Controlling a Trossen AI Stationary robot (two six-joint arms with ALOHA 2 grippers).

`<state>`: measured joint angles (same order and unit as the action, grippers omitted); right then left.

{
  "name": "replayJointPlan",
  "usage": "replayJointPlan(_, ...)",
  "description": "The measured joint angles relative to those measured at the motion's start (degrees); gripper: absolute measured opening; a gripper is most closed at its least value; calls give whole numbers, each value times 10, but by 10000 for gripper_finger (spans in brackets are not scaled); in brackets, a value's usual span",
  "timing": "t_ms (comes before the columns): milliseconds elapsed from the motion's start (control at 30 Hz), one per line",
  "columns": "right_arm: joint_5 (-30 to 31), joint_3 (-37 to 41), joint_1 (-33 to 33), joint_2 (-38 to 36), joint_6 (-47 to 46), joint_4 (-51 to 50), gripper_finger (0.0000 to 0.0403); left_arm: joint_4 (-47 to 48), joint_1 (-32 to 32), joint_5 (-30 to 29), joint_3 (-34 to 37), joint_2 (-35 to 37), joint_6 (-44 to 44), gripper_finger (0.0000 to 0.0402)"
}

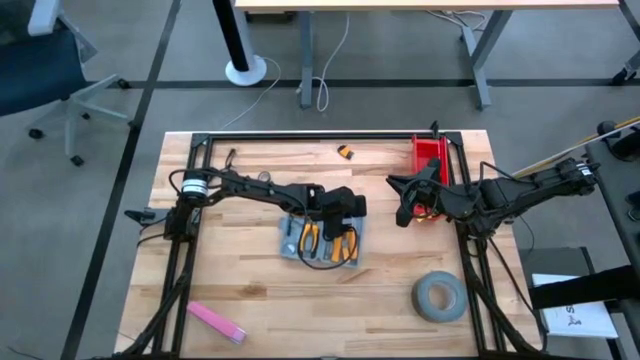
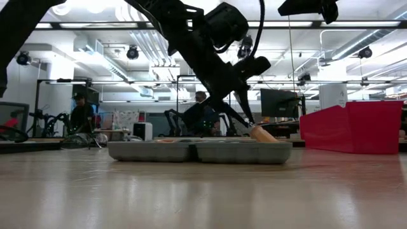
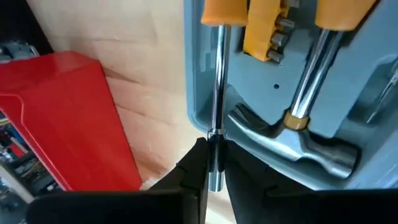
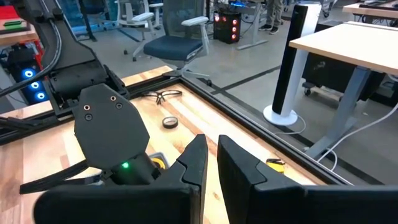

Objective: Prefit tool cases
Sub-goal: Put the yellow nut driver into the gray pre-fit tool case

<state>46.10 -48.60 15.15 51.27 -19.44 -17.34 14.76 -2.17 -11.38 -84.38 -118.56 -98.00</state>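
The blue-grey tool case (image 1: 322,243) is lying open and flat near the middle of the wooden table (image 1: 260,290), holding a hammer (image 3: 311,140) and orange-handled tools, while the left gripper (image 3: 211,163) is pinching the metal shaft of a screwdriver (image 3: 217,93) at the case's edge. The right gripper (image 1: 403,212) is hovering clenched and empty beside the red bin (image 1: 430,155). A grey tape roll (image 1: 439,297), a pink strip (image 1: 216,321) and glasses (image 4: 163,95) are lying around, with desks and an office chair (image 4: 174,43) standing beyond.

The tool case (image 1: 322,242) lies mid-table, bin (image 1: 431,160) at the far right, tape roll (image 1: 438,297) probably nearest.
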Motion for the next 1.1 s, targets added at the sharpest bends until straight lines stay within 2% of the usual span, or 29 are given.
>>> replayJointPlan(300, 0, 0, 0, 0, 0, -4, 18, -57, 4, 48, 0, 1, 85, 91)
replayJointPlan(433, 0, 0, 0, 0, 0, -4, 18, -72, 4, 51, 0, 3, 127, 115)
replayJointPlan(633, 0, 0, 0, 0, -1, -4, 18, -72, 4, 33, 0, 3, 133, 141)
replayJointPlan(767, 0, 0, 1, 0, -1, -4, 18, -69, 5, -3, 0, 6, 151, 146)
replayJointPlan(967, -1, 0, 3, 0, -8, -12, 18, -39, 11, -5, 0, 27, 232, 138)
replayJointPlan(1033, -15, 0, 2, 0, -22, -29, 18, -12, 13, 1, 0, 36, 261, 132)
replayJointPlan(1100, -31, 0, 3, 0, -38, -49, 18, 20, 14, 37, 0, 51, 303, 125)
